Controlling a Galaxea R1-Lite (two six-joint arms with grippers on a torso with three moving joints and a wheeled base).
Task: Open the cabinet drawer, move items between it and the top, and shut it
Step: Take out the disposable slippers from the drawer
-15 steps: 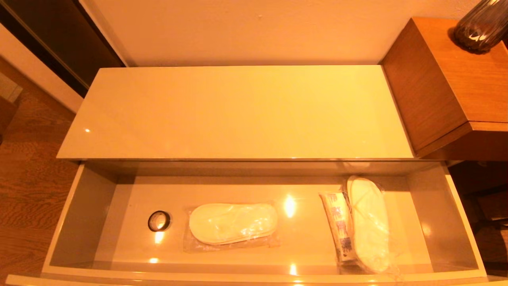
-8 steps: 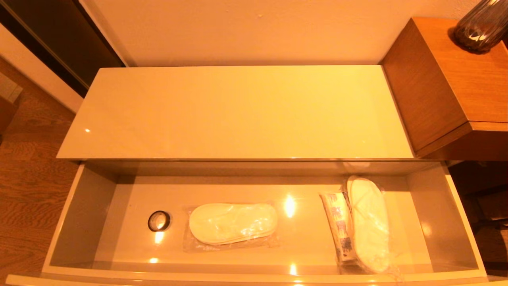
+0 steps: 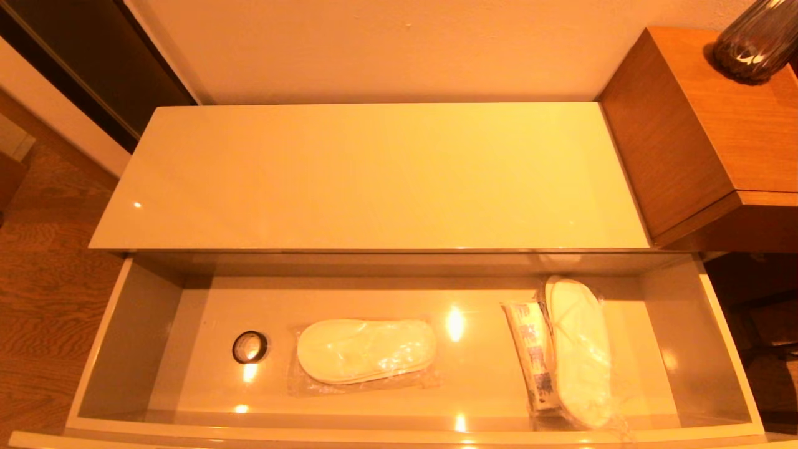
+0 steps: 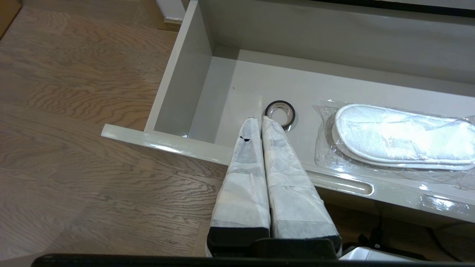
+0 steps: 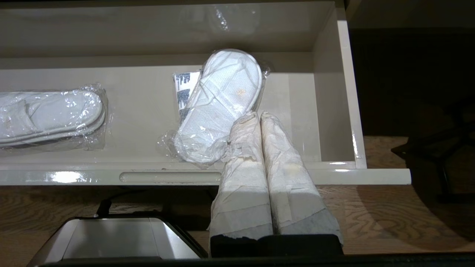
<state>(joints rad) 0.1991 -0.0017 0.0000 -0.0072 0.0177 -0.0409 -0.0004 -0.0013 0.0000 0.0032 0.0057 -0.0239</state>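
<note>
Nothing moved since a second ago. Left gripper point(image 4: 258, 119) clenched empty before the pulled-out cabinet drawer point(image 3: 106, 349), black tape ring point(image 4: 280, 114) just beyond its fingertips. Right gripper point(image 5: 256, 115) likewise clenched empty, bagged slippers point(image 5: 219, 104) and blue-printed packet point(image 5: 182, 92) just ahead, presumably parked before a pick.

Head view: high, looks steeply down on cabinet top point(image 3: 374, 174) and open drawer point(image 3: 134, 349). Left wrist view: low, close, faces drawer's left end. Right wrist view: close, faces right end. Both share the middle bagged slippers point(image 4: 400, 135) point(image 5: 48, 115).
</note>
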